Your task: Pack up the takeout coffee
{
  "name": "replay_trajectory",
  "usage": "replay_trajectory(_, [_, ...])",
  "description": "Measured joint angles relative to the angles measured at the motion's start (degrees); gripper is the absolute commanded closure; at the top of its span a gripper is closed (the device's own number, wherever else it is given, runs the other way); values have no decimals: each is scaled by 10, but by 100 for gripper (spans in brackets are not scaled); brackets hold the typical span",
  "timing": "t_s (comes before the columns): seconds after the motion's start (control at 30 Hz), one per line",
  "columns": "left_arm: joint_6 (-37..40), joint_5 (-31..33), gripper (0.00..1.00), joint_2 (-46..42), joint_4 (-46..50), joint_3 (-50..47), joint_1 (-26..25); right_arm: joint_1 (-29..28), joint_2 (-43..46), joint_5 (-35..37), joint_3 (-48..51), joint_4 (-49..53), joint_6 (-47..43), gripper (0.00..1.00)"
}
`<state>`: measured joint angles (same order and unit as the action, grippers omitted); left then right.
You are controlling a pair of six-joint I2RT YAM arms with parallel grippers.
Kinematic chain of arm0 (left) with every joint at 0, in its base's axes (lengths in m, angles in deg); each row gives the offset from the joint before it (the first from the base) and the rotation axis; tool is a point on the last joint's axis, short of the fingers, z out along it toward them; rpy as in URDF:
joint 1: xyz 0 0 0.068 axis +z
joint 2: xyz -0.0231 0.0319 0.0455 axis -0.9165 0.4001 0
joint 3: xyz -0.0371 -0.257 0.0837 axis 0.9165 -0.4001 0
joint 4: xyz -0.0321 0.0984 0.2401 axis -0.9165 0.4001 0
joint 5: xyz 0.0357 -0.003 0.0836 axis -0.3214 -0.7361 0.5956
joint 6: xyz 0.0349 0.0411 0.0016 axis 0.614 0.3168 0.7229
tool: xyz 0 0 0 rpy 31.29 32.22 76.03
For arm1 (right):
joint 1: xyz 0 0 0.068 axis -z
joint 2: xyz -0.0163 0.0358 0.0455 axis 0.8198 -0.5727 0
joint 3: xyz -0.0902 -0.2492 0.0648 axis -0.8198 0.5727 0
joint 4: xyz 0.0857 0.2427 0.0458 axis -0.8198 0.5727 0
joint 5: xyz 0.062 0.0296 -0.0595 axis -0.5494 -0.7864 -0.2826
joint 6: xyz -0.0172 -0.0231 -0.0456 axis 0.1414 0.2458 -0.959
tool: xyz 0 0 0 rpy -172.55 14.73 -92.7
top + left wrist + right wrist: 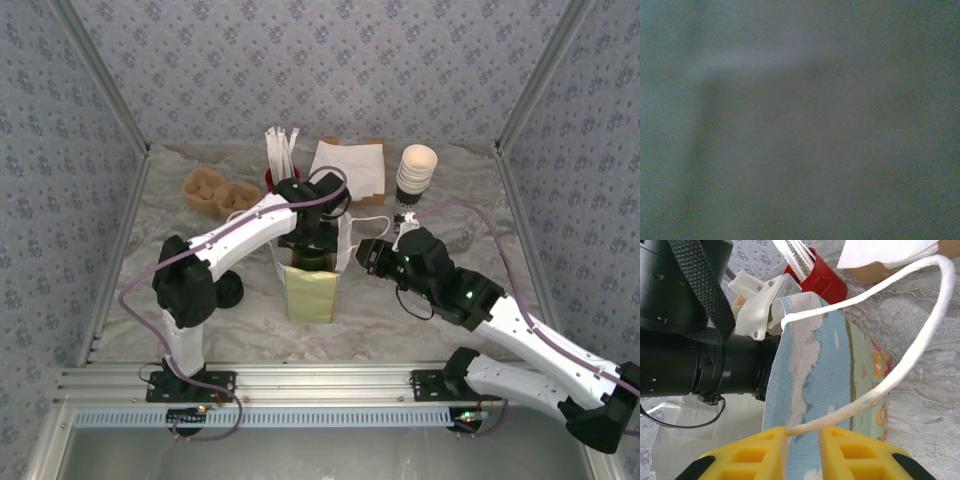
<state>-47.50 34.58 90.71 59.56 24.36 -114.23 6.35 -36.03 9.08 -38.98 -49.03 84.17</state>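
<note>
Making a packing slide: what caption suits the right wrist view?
Right tool stands part open at the printed paper bag's white twisted handle while the left arm's black wrist reaches inside.

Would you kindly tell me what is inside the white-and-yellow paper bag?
The left end effector reaches into the white-and-yellow paper bag; the bag's walls hide whatever lies deeper inside.

Coffee cup (305, 263) at the mouth of the paper bag (310, 292)
Only a dark green sliver of it shows, sunk in the open top of the upright yellow-and-white bag (its lid and its tilt are too hidden to make out).
</note>
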Motion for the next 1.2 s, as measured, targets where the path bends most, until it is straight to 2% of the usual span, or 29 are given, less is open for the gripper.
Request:
replay_trajectory(0.27, [5, 1, 1, 0, 30, 29, -5, 0, 0, -3, 0, 0, 0, 74])
replay_trajectory(1.2, [14, 15, 1, -8, 108, 132, -7, 0, 0, -10, 0, 0, 0, 74])
